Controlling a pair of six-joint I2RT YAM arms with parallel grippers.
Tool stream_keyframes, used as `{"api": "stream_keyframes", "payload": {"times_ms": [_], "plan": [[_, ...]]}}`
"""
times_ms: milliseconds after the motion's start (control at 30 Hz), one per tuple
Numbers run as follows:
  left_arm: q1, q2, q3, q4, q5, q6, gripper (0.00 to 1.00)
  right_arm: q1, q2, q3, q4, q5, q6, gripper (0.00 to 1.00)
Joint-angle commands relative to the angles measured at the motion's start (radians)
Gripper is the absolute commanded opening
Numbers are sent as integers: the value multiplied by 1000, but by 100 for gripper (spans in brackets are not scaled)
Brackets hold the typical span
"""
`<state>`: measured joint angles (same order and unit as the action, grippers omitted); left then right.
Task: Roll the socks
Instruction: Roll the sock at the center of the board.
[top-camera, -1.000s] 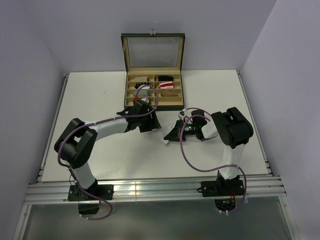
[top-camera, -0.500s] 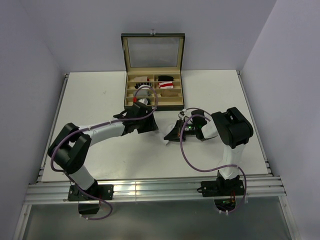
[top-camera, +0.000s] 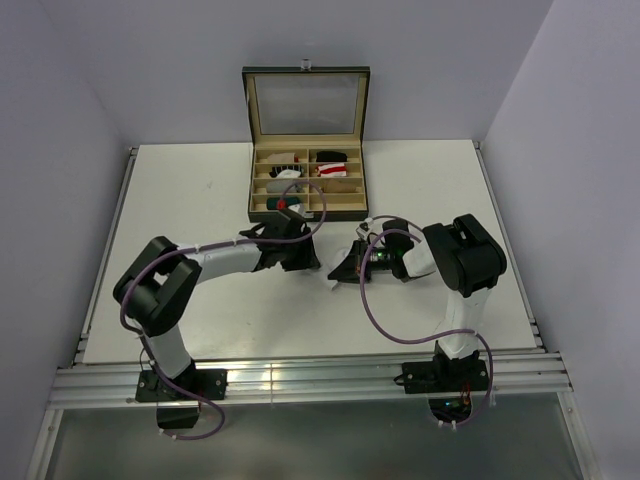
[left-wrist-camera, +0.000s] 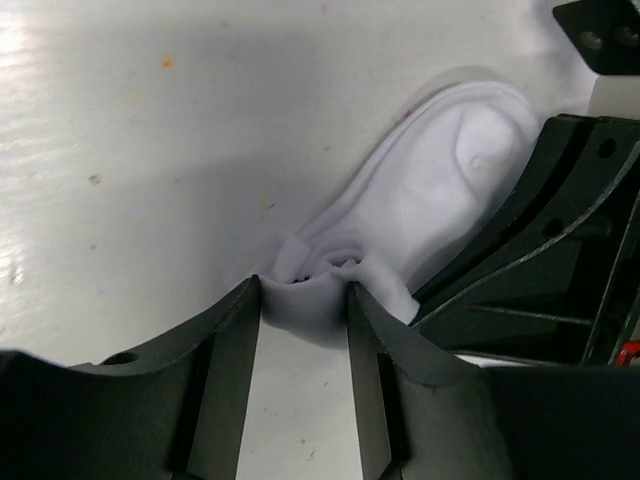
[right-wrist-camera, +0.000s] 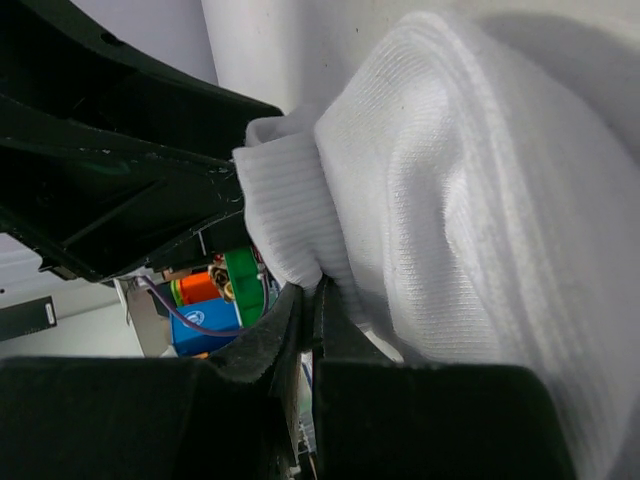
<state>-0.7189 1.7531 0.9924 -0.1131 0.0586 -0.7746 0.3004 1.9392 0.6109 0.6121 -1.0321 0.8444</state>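
1. White sock (left-wrist-camera: 440, 190): laid on the worktop (left-wrist-camera: 150, 150) near its centre, well short of the compartmented box (top-camera: 330, 213) at the far edge. One end is gathered into a small roll, and the rest lies slack towards the right arm.
2. Left gripper (left-wrist-camera: 303, 292): the jaws are set either side of the rolled end. Both fingers (left-wrist-camera: 235, 340) are pressed against the fabric, so the roll is taken to be gripped.
3. Right gripper (right-wrist-camera: 308, 300): the jaws are closed tight, with a thin edge of the ribbed fabric pinched between them. The sock is thus anchored right beside the roll.
4. Handling: the sock is judged light, soft and limp, with no shape of its own. The roll is expected to loosen once let go. Some grip is offered by the ribbed knit, and breakage is not a concern.
5. Hold: the roll is best clamped across its whole thickness, not by the outer layer alone. The free end is best held low and taut, so that each turn is laid tight.
6. Fabric items (top-camera: 332, 172): seen in the box compartments, but too small to be told apart.
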Motion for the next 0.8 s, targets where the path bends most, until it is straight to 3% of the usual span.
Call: {"api": "stream_keyframes", "payload": {"times_ms": [0, 200, 400, 533, 633, 733, 767], "plan": [[-30, 49, 57, -13, 6, 28, 45, -1, 32, -34, -196, 191, -83, 0], [-53, 106, 94, -45, -6, 23, 45, 9, 10, -16, -247, 219, -116, 3], [-82, 151, 130, -112, -54, 35, 45, 28, -91, -11, -326, 311, -186, 29], [-82, 160, 140, -123, -54, 41, 45, 49, -268, -17, -417, 464, -257, 45], [-83, 163, 153, -134, -54, 49, 45, 85, -400, -33, -452, 590, -286, 48], [-85, 161, 160, -142, -55, 57, 45, 160, -535, -34, -508, 798, -333, 49], [-85, 161, 161, -143, -54, 58, 45, 189, -568, -34, -518, 934, -364, 49]]}}
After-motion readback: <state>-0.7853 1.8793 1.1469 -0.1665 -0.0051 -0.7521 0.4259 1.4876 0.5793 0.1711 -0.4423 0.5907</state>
